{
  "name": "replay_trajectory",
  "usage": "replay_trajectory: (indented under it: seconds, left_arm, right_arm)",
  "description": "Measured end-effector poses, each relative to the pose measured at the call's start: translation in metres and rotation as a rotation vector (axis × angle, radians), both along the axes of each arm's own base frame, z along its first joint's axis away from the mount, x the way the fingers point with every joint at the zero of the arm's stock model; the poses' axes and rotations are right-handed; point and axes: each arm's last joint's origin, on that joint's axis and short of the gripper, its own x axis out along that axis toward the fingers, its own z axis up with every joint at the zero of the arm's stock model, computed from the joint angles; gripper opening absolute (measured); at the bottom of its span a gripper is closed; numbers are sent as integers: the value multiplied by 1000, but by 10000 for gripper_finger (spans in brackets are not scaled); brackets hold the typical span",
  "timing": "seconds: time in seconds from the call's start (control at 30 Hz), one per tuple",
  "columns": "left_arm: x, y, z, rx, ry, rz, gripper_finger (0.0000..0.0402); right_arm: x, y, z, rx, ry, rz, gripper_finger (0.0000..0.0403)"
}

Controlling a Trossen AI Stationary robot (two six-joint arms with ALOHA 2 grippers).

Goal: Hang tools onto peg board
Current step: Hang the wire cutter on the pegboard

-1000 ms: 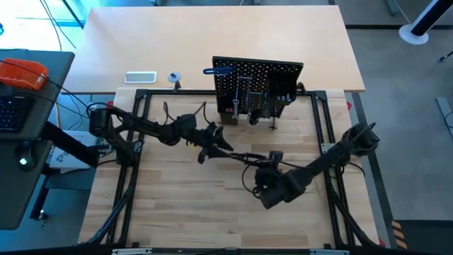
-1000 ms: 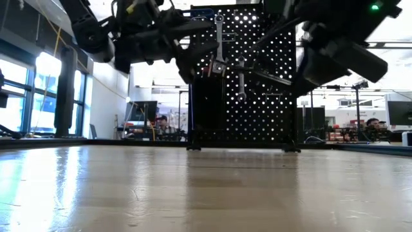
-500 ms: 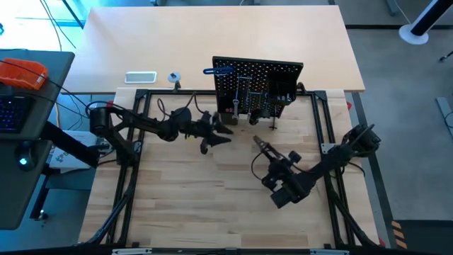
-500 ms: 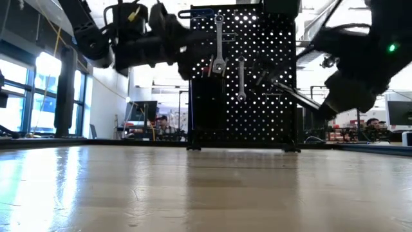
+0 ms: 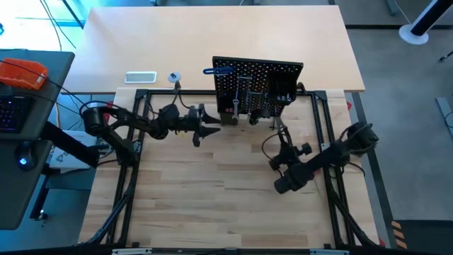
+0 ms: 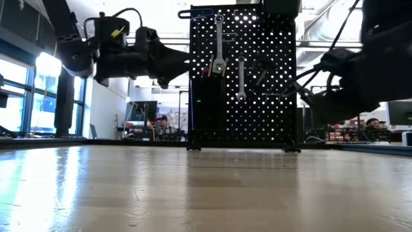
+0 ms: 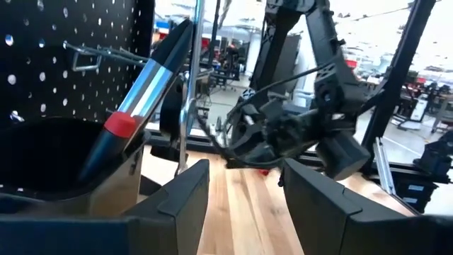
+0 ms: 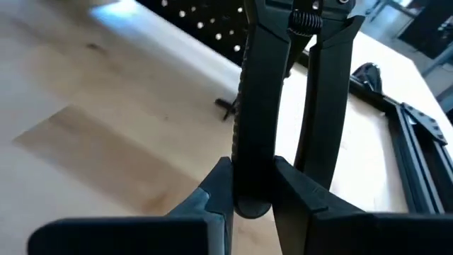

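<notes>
The black peg board (image 5: 258,85) stands upright at the table's far side. Two silver wrenches (image 6: 219,38) hang on its hooks, a blue-handled bent key (image 5: 216,71) hangs at its top left, and a red-and-black screwdriver (image 7: 138,117) stands in its box bin. My right gripper (image 5: 284,150) is shut on black-handled pliers (image 5: 280,131) just in front of the board's right part, above the table. My left gripper (image 5: 211,128) is open and empty (image 7: 244,185), in the air by the board's left lower corner. My right gripper pinches one of the pliers' two black handles (image 8: 256,127) between its two fingers (image 8: 219,185), near that handle's free end. The other handle stands free beside it. The fingers lie along the handle and point toward the far edge. The pliers are clear of the table, head toward the board.
A white tray (image 5: 140,76) and a small tape roll (image 5: 174,77) lie on the far table left of the board. Black frame rails (image 5: 141,134) run along the work area's sides. A small dark piece (image 8: 225,106) lies on the wood before the board. Bare wood fills the near half.
The two grippers, close together over the table's middle, have drawn apart. My right gripper has gone toward the right and far edges with the pliers and turned to point at the board. My left gripper has drawn back toward the left and far edges.
</notes>
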Motion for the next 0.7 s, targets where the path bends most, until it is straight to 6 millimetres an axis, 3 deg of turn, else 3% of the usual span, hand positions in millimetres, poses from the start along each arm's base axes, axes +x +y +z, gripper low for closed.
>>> replay_trajectory:
  seconds: [0.3, 0.7]
  left_arm:
    - [-2, -2, -2, -1, 3, -17, 172]
    - [-2, -2, -2, 0, 4, -33, 172]
  right_arm:
    - [17, -26, 3, -114, 24, -5, 55]
    - [29, -43, 3, -162, -2, -39, 55]
